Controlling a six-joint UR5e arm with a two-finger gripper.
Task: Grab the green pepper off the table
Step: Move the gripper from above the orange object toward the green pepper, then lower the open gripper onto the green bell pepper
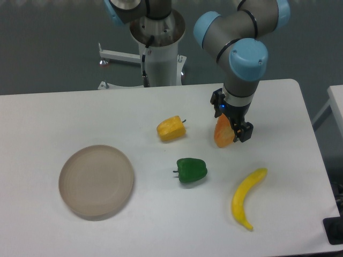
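The green pepper [192,171] lies on its side on the counter [64,112], roughly midway between the far and near edges and a little right of centre, with its short stem pointing toward the left edge. It is judged to be light, stiff and rather slippery, given the glossy skin; a hold across the blocky body, with the lobes between the fingers, is judged safer than one on the stem.

The claw [234,130] hangs nearer the far right corner, well apart from the pepper, and it is open and empty, though the orange piece [223,132] on the counter is partly hidden behind the fingers. The pepper's underside and far face cannot be seen. The counter's right near corner is cut off.
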